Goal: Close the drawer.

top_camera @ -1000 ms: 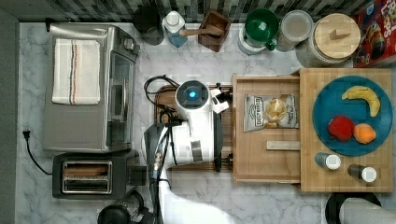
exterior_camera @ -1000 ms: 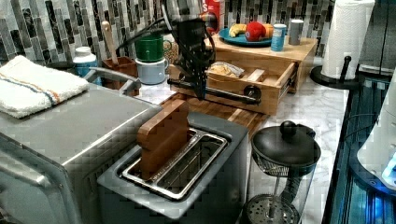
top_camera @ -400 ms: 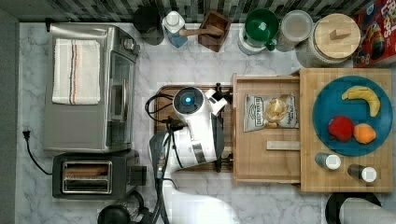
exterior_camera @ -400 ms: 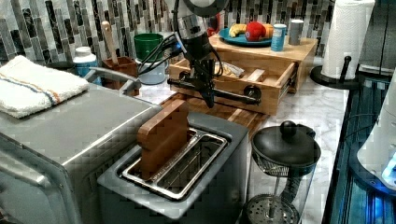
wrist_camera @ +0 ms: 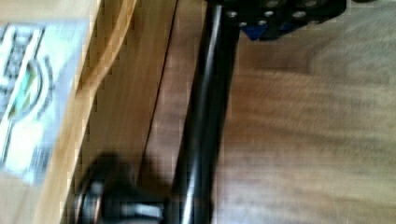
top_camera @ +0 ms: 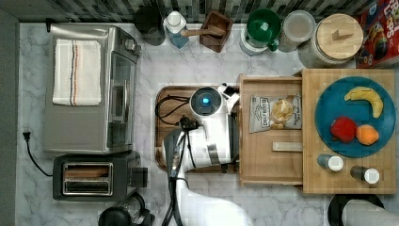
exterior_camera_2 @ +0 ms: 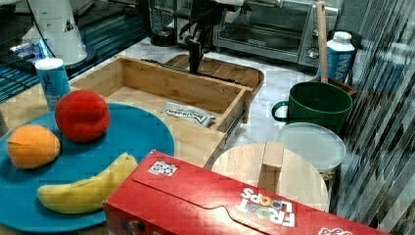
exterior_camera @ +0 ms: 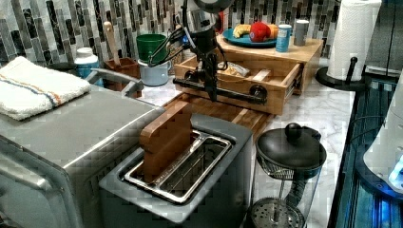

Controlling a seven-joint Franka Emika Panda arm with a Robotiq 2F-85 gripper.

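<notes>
Drawer (top_camera: 270,155) sits pulled out, so my hand (exterior_camera: 212,92) hangs right at its black handle bar (exterior_camera: 223,91) to shove it in; my fingers are nearly shut.

Even indoor light; blocky pixelation; blurred wrist view

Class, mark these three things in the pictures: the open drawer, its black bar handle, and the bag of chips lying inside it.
drawer (top_camera: 263,160): top view, on its bare bamboo floor.
black bar handle (exterior_camera: 228,92): left view, on the middle of the bar.
bag of chips (top_camera: 275,113): top view, on the middle of the bag.
</notes>
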